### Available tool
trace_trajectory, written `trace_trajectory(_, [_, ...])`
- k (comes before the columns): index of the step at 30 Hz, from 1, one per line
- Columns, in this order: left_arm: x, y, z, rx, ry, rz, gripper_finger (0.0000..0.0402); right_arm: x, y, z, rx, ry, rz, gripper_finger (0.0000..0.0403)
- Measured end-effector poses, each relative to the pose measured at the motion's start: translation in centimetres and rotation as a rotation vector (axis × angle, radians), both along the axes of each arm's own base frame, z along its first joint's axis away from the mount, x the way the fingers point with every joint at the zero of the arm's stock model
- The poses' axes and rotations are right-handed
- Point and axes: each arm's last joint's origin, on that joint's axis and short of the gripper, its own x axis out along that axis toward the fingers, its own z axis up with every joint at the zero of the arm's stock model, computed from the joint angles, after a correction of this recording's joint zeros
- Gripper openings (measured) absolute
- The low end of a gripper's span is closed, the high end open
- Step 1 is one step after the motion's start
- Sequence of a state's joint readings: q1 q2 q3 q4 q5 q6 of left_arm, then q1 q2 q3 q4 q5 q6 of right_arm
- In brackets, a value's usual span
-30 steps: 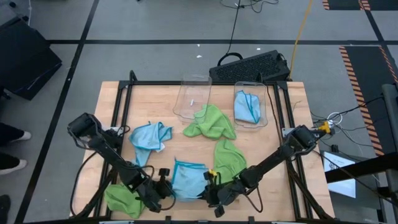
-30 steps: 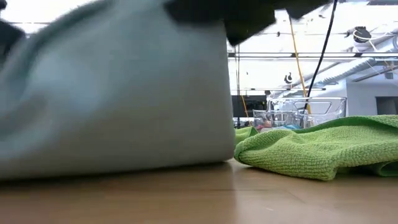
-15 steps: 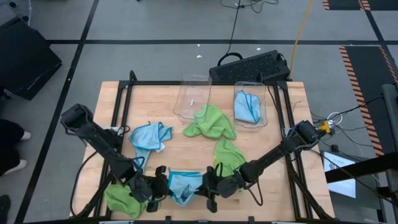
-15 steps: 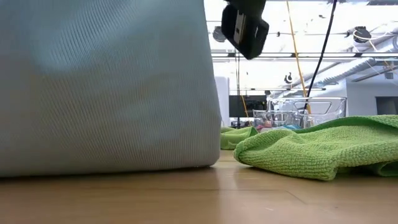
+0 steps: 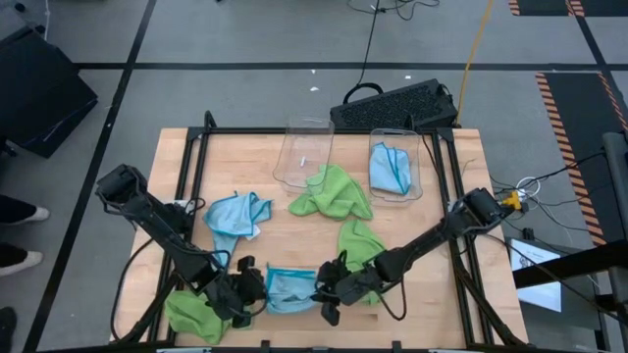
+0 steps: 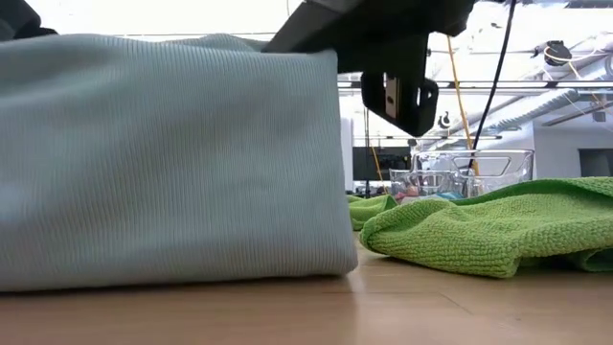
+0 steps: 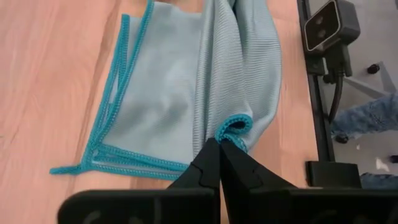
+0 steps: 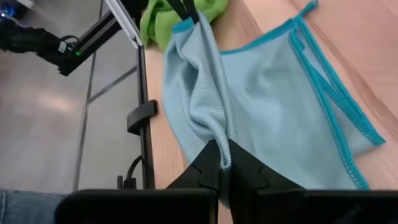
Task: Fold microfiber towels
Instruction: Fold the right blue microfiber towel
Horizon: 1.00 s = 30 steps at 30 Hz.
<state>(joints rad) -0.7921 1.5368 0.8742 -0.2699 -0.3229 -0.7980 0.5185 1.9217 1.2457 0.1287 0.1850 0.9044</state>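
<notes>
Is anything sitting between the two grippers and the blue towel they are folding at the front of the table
Nothing visible does. The left gripper and the right gripper are each shut on an edge of the blue towel, one at either end, with no other cloth or bin between them.

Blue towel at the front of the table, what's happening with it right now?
Both arms are working the light blue towel at the table's front edge. The left pincer is shut on one end of it and the right pincer is shut on the other, so it hangs bunched between them, partly folded over. Other green and blue towels lie unfolded around it, one blue towel in a clear bin.
</notes>
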Motion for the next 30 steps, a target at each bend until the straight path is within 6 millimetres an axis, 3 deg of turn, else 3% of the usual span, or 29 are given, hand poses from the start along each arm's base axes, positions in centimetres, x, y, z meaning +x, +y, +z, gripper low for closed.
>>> trace_trajectory(7, [0.0, 0.4, -0.2, 0.008, 0.007, 0.077, 0.0002, 0.4, -1.1, -0.3, 0.006, 0.035, -0.042, 0.0005])
trace_trajectory(18, [-0.1, 2.9, -2.8, 0.030, 0.055, 0.189, 0.0002, 0.2, -3.7, -2.4, 0.027, 0.062, -0.121, 0.0005])
trace_trajectory(30, [1.4, 4.7, -2.9, 0.039, 0.014, 0.239, 0.0017, -0.3, -4.9, -3.7, 0.091, 0.054, -0.176, 0.0017])
